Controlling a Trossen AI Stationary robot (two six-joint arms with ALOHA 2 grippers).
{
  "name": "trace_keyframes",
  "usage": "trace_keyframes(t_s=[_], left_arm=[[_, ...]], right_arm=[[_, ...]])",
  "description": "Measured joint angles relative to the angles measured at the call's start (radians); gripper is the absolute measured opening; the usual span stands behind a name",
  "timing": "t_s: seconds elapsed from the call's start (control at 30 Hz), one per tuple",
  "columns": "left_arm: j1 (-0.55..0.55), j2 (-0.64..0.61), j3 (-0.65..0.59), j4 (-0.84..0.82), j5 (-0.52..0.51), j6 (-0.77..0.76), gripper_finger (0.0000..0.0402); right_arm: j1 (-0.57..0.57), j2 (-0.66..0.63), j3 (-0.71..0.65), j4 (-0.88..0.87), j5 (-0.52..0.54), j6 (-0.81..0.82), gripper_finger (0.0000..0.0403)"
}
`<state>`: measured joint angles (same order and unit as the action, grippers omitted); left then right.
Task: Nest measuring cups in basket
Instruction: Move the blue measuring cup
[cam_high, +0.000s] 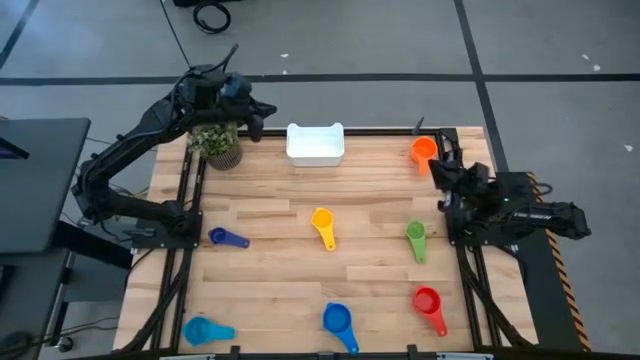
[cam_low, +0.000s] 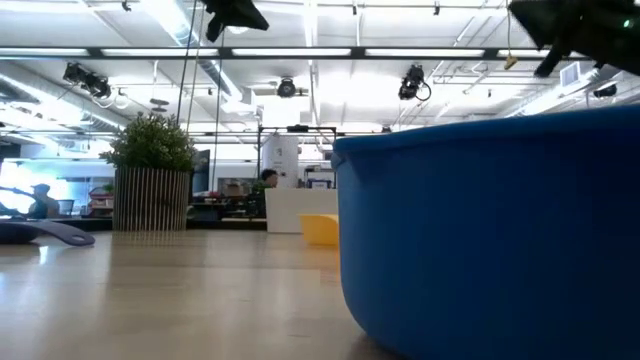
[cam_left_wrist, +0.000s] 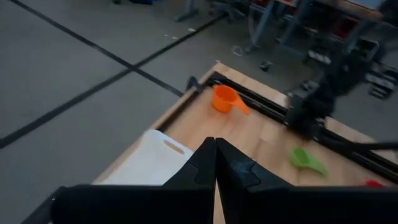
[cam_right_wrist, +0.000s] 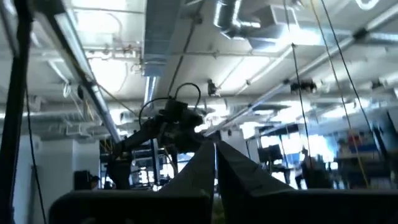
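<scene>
Basket (cam_high: 316, 144): white, sits at the far edge of the wooden table (cam_high: 270, 290), about mid-width, nothing visible inside it. Potted plant (cam_high: 217, 144) stands beside it, toward the left arm's side.

Measuring cups, all loose on the table, none in the basket:
- orange cup (cam_high: 424, 151) at the far right corner, close to the right arm's frame; also seen in the left wrist view (cam_left_wrist: 226, 99), near the table corner.
- yellow cup (cam_high: 323, 226) near the table's middle, handle pointing toward the near edge.
- green cup (cam_high: 416, 238) to the right of the yellow one, well apart from it.
- red cup (cam_high: 429, 305) nearer the front edge on the right side.
- dark blue small cup (cam_high: 226, 237) on the left side, beside the left rail.
- mid-blue cup (cam_high: 339, 324) at the front edge, about centre; in the low view it fills the right half of the picture.
- light blue cup (cam_high: 204, 331) at the front left corner.

Left gripper (cam_high: 256, 120): raised above the far left corner, over the plant and just beside the basket; fingers (cam_left_wrist: 200, 167) pressed together, holding nothing.

Right gripper (cam_high: 436, 168): folded back at the right edge of the table, next to the orange cup but not touching it; fingers (cam_right_wrist: 200, 167) closed together, empty.
</scene>
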<state>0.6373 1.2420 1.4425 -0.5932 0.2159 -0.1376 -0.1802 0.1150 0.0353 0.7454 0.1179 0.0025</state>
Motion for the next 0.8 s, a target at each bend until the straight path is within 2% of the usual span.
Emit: trace_keyframes(t_s=[0.17,0.3,0.57,0.7,0.8], left_arm=[[-0.01,-0.005,0.001,-0.144,0.025,0.076,0.0014],[-0.014,-0.005,0.0,-0.218,0.025,0.096,0.0013],[-0.028,0.019,0.001,-0.182,0.016,0.086,0.0013],[-0.054,0.074,0.0,-0.107,0.014,0.097,0.0014],[-0.072,0.118,0.001,-0.073,0.015,0.097,0.0013]], right_arm=[[0.0,0.005,0.096,-0.121,-0.006,-0.111,0.0022],[0.0,0.016,0.224,-0.355,0.027,-0.129,0.0022],[0.0,0.11,0.553,-0.829,0.135,-0.112,0.0022],[0.0,0.179,0.698,-0.988,0.215,-0.05,0.0018],[0.0,0.233,0.785,-1.081,0.233,-0.023,0.0008]])
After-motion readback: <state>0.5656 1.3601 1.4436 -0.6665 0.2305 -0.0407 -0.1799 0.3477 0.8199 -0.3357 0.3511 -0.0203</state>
